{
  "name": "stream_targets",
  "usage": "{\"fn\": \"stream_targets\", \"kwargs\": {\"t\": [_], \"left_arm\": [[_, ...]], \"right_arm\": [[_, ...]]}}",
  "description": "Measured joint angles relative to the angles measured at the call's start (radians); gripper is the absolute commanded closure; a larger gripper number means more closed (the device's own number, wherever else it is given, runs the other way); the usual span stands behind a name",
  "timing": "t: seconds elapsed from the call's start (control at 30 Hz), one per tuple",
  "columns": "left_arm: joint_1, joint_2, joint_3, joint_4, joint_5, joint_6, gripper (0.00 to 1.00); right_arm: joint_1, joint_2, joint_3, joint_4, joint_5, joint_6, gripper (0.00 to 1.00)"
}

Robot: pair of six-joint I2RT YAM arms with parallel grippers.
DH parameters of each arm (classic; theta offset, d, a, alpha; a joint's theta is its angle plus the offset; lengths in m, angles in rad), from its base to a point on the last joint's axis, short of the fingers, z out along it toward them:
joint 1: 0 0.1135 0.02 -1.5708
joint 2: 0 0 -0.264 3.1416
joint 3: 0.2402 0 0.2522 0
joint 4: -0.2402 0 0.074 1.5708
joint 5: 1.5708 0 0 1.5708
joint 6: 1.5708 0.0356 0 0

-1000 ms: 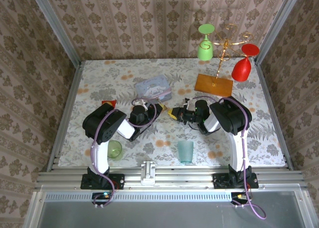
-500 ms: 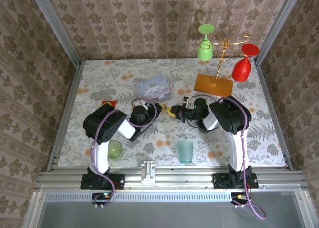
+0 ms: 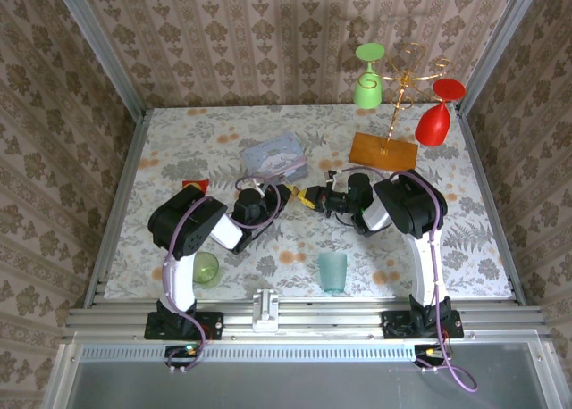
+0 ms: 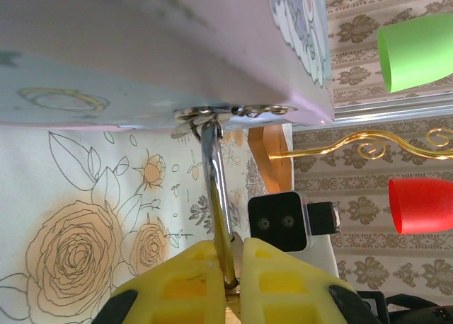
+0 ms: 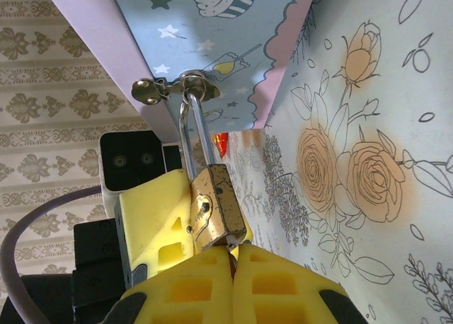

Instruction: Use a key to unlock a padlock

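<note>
Right wrist view: the tin (image 5: 205,27) is the largest thing, and both grippers meet just beside its hasp. The left gripper (image 4: 228,260) pinches the padlock (image 5: 216,205) by its body, and the shackle is closed through the tin's hasp. The right gripper (image 5: 230,264) is pressed together at the padlock's base; I cannot make out a key between its pads. By my judgement the padlock is steadied, while turning the key and freeing the shackle remain.

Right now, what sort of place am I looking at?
Probably a robot test booth dressed like a home: wallpapered walls, an aluminium frame rail along the near edge, and a floral-covered table.
</note>
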Motion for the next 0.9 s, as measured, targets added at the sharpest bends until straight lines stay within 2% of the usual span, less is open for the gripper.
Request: {"fn": "stream_targets", "kwargs": {"t": [0.07,0.13,0.23,0.33,0.43,0.57,0.8,0.9], "left_arm": [[0.0,0.0,0.0,0.0,-0.003,-0.004,1.0],[0.0,0.0,0.0,0.002,-0.004,-0.008,1.0],[-0.001,0.0,0.0,0.003,-0.004,-0.012,1.0],[-0.001,0.0,0.0,0.003,-0.005,-0.012,1.0],[-0.001,0.0,0.0,0.006,-0.005,-0.019,1.0],[-0.003,0.0,0.0,0.008,0.001,-0.022,1.0],[-0.006,-0.001,-0.001,0.009,0.023,-0.017,1.0],[-0.007,-0.001,-0.003,0.01,0.04,-0.011,1.0]], "right_arm": [[0.004,-0.006,0.0,-0.01,0.01,-0.016,0.96],[0.006,-0.021,0.0,-0.039,0.018,-0.042,0.89],[0.008,-0.031,0.0,-0.061,0.026,-0.065,0.88],[0.01,-0.031,0.0,-0.058,0.033,-0.066,0.81],[0.011,-0.031,-0.009,-0.051,0.046,-0.058,0.68],[0.011,-0.031,-0.031,-0.044,0.066,-0.052,0.65],[0.007,-0.047,-0.072,-0.017,0.085,-0.062,0.49],[-0.001,-0.079,-0.095,-0.017,0.089,-0.077,0.48]]}}
